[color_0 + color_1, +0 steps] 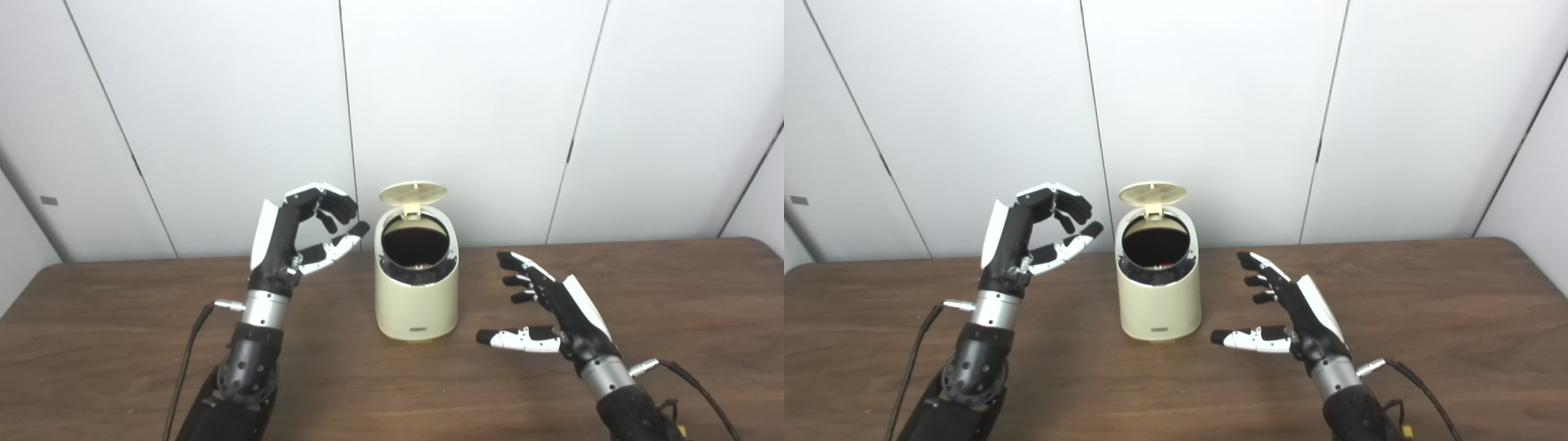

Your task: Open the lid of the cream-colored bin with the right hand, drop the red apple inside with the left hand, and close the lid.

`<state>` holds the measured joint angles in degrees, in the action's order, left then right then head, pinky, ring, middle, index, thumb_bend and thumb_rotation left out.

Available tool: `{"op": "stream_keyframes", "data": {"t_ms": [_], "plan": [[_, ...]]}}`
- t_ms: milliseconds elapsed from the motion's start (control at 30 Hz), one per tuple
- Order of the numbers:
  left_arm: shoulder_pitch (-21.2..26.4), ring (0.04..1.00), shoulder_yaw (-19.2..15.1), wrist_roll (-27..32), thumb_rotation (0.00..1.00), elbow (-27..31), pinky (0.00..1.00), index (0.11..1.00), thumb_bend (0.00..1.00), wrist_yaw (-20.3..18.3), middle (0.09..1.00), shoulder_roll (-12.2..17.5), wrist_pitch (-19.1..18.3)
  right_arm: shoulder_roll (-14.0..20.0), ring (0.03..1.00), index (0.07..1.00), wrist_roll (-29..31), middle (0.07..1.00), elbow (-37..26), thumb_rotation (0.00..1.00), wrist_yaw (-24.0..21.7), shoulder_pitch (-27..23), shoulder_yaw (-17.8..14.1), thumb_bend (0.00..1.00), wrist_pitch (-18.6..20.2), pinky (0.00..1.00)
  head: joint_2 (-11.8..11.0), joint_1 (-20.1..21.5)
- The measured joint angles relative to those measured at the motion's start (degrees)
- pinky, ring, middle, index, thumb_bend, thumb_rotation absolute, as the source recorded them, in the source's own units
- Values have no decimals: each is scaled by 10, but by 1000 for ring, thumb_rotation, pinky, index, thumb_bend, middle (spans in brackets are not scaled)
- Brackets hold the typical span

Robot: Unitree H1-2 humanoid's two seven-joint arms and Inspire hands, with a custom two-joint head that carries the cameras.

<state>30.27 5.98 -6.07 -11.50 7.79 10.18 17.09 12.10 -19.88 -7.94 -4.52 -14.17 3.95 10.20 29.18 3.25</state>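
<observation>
A: Where was the apple?
B: Unclear; a reddish hint sat inside the cream-colored bin (416, 300), whose lid (413, 192) stood raised.
A: The hands?
B: The left hand (294, 239) and right hand (551, 306) were both empty, the left's fingers curled, the right's spread

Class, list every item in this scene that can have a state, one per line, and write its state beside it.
Lid: open, tilted up behind the bin mouth.
Cream-colored bin: upright on the table, interior dark, contents unclear.
Left robot hand: raised beside the bin, fingers curled but apart, holding nothing.
Right robot hand: open, fingers spread, to the bin's right, not touching it.
</observation>
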Motion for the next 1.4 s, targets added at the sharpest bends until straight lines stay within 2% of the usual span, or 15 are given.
{"op": "stream_keyframes", "data": {"t_ms": [167, 267, 333, 400, 433, 533, 667, 867, 933, 1067, 1133, 1233, 1300, 1400], "plan": [[-47, 509, -33, 43, 0, 57, 353, 509, 515, -52, 491, 4, -119, 3, 805, 868, 0, 864, 3, 310, 0, -6, 1, 752, -7, 692, -2, -3], [-70, 536, -50, 61, 0, 74, 387, 511, 514, -67, 490, 3, -171, 6, 800, 868, 0, 863, 3, 328, 1, -12, 0, 755, -15, 682, -4, -4], [-81, 535, -62, 72, 0, 80, 390, 518, 513, -76, 487, 3, -190, 6, 805, 871, 0, 867, 4, 336, 1, -17, 0, 750, -18, 690, -4, -4], [-90, 543, -68, 84, 0, 79, 384, 517, 513, -84, 487, 3, -192, 6, 808, 870, 0, 868, 4, 328, 1, -23, 0, 746, -18, 697, -4, -4], [-95, 557, -70, 88, 33, 79, 383, 506, 507, -88, 593, 2, -192, 7, 810, 868, 0, 868, 4, 325, 0, -27, 0, 748, -17, 704, -4, -4], [-108, 571, -77, 102, 56, 75, 364, 499, 505, -99, 670, -5, -192, 7, 813, 865, 1, 865, 4, 337, -2, -37, -1, 743, -17, 705, -4, -4], [-124, 542, -81, 111, 58, 59, 356, 498, 506, -110, 662, -14, -190, 11, 827, 870, 5, 872, 7, 374, -4, -55, -1, 740, -17, 703, -4, -4], [-150, 562, -86, 111, 63, 30, 390, 498, 508, -122, 663, -20, -177, 23, 844, 862, 14, 917, 24, 391, -15, -99, -1, 706, -18, 733, -5, -4], [-155, 554, -87, 111, 62, 20, 389, 498, 507, -123, 661, -23, -173, 27, 827, 865, 11, 879, 28, 432, -16, -117, 2, 667, -19, 736, -6, -4], [-162, 565, -87, 111, 63, 17, 398, 498, 507, -127, 660, -24, -166, 36, 819, 848, 6, 853, 41, 453, -25, -156, 15, 654, -35, 732, -8, -6], [-163, 572, -86, 108, 63, 17, 403, 498, 506, -127, 660, -24, -166, 39, 798, 835, 3, 845, 46, 485, -27, -174, 17, 649, -39, 693, -8, -6], [-164, 581, -84, 105, 63, 17, 409, 498, 507, -128, 662, -24, -166, 42, 803, 833, -6, 847, 48, 473, -32, -197, 27, 645, -37, 683, -8, -6], [-164, 587, -82, 104, 64, 17, 418, 498, 507, -130, 665, -25, -165, 43, 813, 833, -11, 852, 53, 476, -45, -213, 35, 653, -31, 691, -8, -6], [-164, 596, -80, 103, 65, 17, 427, 498, 507, -131, 670, -25, -163, 42, 833, 821, -14, 855, 63, 477, -58, -235, 39, 655, 3, 719, -8, -6]]}}
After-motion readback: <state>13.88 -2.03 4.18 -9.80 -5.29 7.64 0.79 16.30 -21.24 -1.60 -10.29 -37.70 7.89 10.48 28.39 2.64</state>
